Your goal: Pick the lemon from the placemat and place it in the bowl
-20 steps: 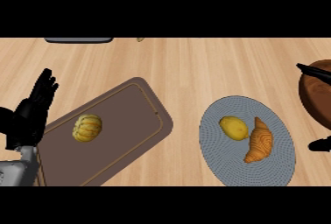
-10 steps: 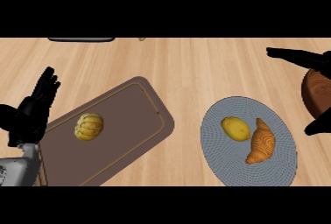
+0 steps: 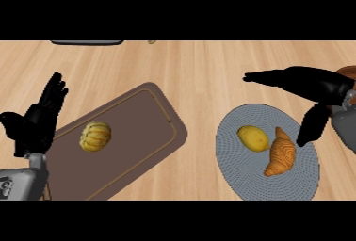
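the lemon (image 3: 254, 138) lies on the round grey mat (image 3: 240, 176), on its left half, with a croissant (image 3: 279, 152) just beside it at about 4 o'clock. its long axis runs roughly from 11 to 5 o'clock. the right hand (image 3: 313, 84) hangs over the mat's upper right edge, spread wide and holding nothing: its fingers (image 3: 268, 77) stretch toward 9 o'clock and the thumb (image 3: 311, 126) points down toward 6 o'clock, over the mat and close beside the croissant's upper end. from that hand the lemon lies at about 7 o'clock, near but not touched, and the gap between thumb and fingers opens toward it.

the left hand (image 3: 38, 120) rests open at the view's left edge, fingers up, well apart from the lemon, so the right hand is plainly the nearer one and the likely one for the pick. the bowl (image 3: 348, 71) shows only as a brown sliver at the right edge, mostly hidden behind the right hand.

on the brown board (image 3: 139, 127) toward 9 o'clock sits a small ribbed squash (image 3: 95, 136), no part of the task. judging from this, the lemon is not yet grasped; the hand would need to come down and toward 7 o'clock, closing across the lemon's short width while staying clear of the croissant on the tabletop side.
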You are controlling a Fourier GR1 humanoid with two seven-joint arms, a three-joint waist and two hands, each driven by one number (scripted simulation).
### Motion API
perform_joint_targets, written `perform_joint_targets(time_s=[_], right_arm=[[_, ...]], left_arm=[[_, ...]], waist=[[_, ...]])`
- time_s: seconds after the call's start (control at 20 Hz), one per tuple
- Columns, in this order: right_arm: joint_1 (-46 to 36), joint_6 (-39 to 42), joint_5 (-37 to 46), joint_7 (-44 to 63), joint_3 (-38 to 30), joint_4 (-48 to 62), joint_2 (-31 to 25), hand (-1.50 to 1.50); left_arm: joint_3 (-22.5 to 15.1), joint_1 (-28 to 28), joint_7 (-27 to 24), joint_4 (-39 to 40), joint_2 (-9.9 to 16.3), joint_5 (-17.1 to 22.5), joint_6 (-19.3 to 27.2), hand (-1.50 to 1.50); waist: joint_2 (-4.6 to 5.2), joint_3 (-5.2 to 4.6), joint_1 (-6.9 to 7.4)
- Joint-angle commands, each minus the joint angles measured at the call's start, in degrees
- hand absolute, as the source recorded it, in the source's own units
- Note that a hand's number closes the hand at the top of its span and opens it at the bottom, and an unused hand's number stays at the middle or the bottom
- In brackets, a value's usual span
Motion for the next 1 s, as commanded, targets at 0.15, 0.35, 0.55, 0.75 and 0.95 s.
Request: perform_joint_targets(time_s=[0.15,0.35,0.55,0.75,0.95], right_arm=[[-0.89,5.43,7.03,1.63,5.27,2.92,2.81,-1.50],[2.36,2.77,13.30,-4.59,6.39,3.86,0.31,-1.50],[1.31,-2.48,17.17,-4.82,5.67,2.43,3.67,-1.50],[4.40,-9.19,22.01,-8.88,5.50,2.75,3.73,-1.50],[7.87,-6.07,24.26,-5.01,5.02,-0.06,8.10,-1.50]], left_arm=[[1.56,0.66,-2.59,1.87,-0.39,-0.40,-1.29,0.00],[0.16,1.85,-0.83,-1.56,-1.63,-3.10,0.14,0.00],[2.96,-2.75,2.93,0.23,0.09,-1.34,-1.64,0.00],[3.22,-0.35,2.10,-1.25,-0.96,-1.76,-1.64,0.00],[3.61,2.08,-3.07,0.73,-2.76,-2.32,-3.16,0.00]], waist=[[-0.08,0.01,-0.49],[-0.11,0.05,-0.61],[-0.09,0.05,-0.81],[-0.12,0.05,-0.78],[-0.19,0.03,-0.95]])
